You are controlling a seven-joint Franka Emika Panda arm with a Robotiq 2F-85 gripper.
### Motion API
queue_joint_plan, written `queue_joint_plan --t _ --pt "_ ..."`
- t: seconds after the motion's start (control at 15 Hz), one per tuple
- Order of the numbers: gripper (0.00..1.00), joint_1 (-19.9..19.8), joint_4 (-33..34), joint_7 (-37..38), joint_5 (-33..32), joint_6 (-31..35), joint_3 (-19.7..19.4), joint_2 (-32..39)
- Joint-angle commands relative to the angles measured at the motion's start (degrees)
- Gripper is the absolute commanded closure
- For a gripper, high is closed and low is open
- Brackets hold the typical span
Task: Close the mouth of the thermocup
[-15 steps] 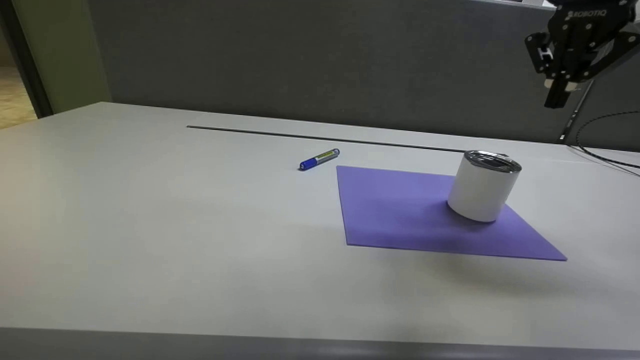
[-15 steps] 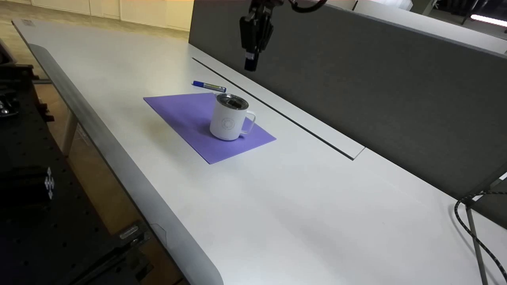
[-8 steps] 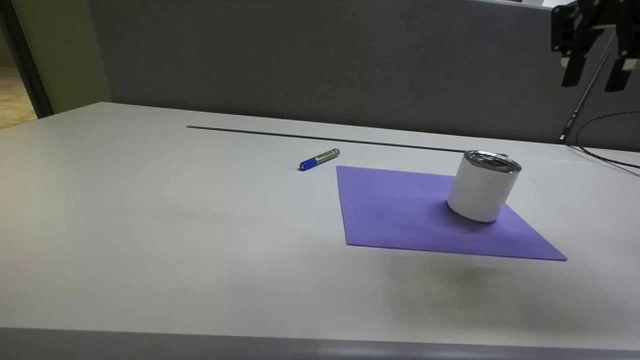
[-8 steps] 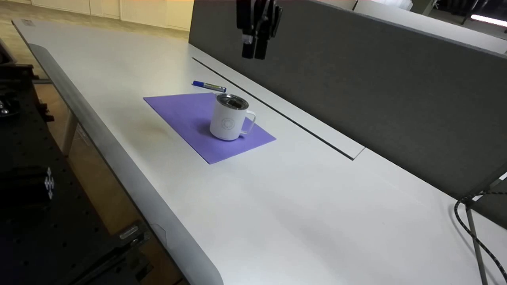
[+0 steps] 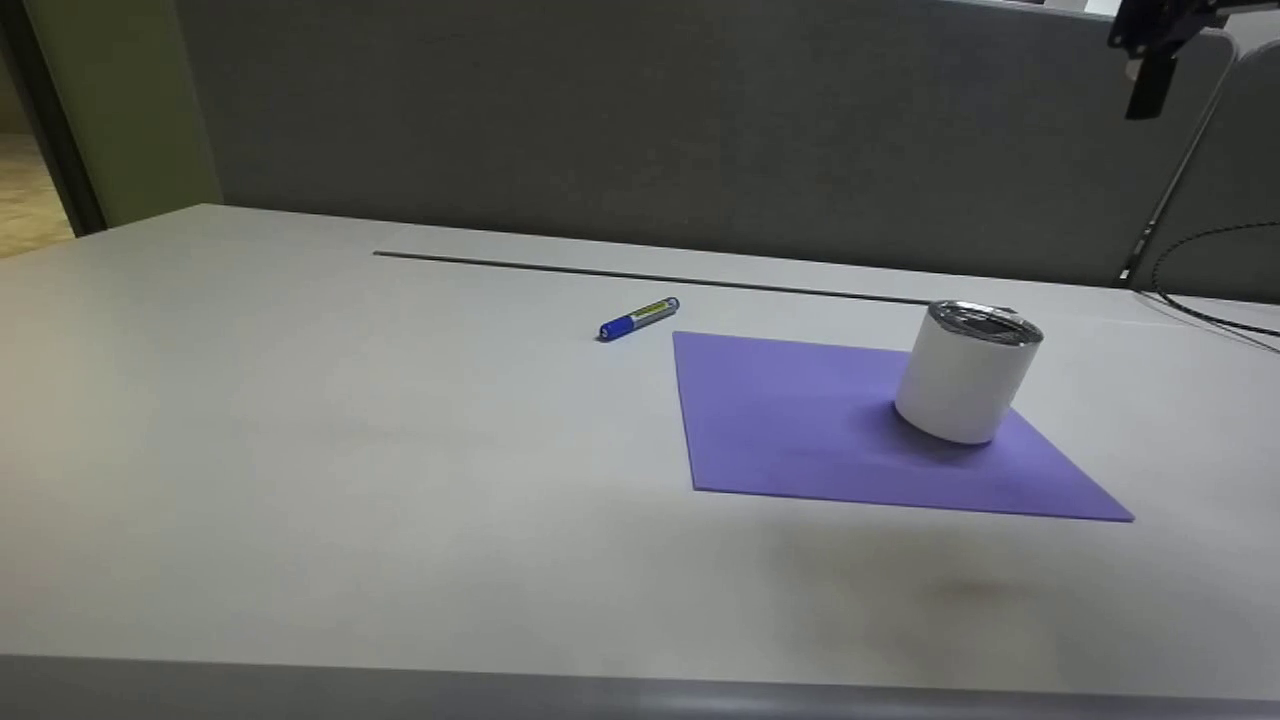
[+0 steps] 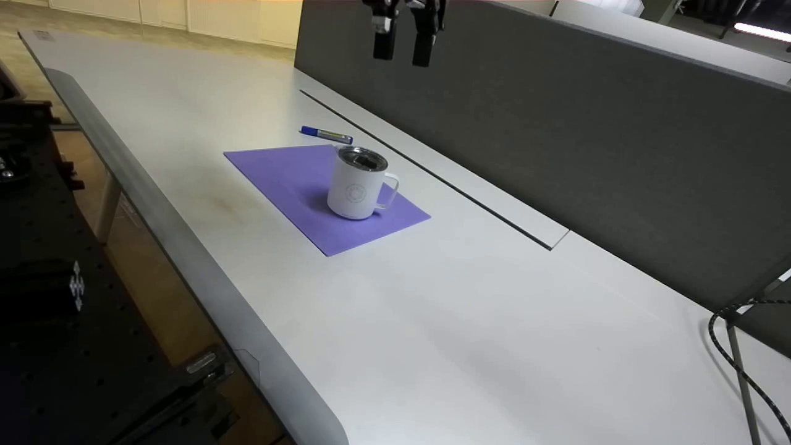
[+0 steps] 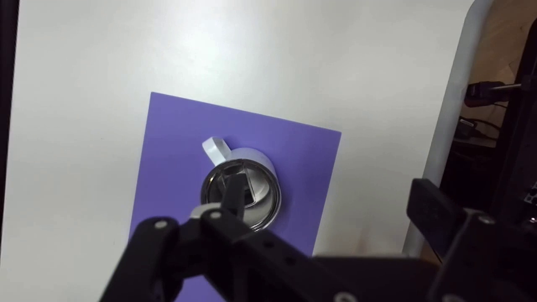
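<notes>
Fingers (image 6: pixel 422 50): spread, with a wide gap between the two; you have them high over the worktop (image 5: pixel 350 470) and well apart from the cup (image 6: pixel 353 184). In your wrist view one finger crosses in front of the lid (image 7: pixel 263 186), and its mate stands off to the right, past the mat (image 5: pixel 775 420).
Cup: white, upright on the purple mat, toward one edge; you can make out a faint round mark (image 6: pixel 356 193) on its side in an exterior view.
Lid: on top of the cup, shiny, with a dark patch (image 6: pixel 364 161) in the middle; you cannot tell whether it is closed.
Handle (image 7: pixel 215 150): white, juts to the upper left of the cup in your wrist view.
Mat: flat on the worktop, with the cup's shadow falling on it.
Marker (image 5: pixel 640 318): blue-capped, lying on the worktop just beside a corner of the mat.
Strip (image 5: pixel 650 277): thin and dark, running along the worktop between the marker and the panel (image 5: pixel 600 120).
Panel: dark grey, standing along the back of the worktop in both exterior views.
Cable (image 6: pixel 766 400): black and braided, looping near the panel at one end of the worktop, well apart from the cup.
</notes>
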Motion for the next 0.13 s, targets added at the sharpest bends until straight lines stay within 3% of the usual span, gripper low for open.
queue_joint_plan --t 0.0,0.07 --pt "0.0 1.3 0.1 0.1 -0.2 -0.2 -1.3 0.1" --pt "0.0 1.3 0.1 0.1 -0.2 -0.2 -1.3 0.2"
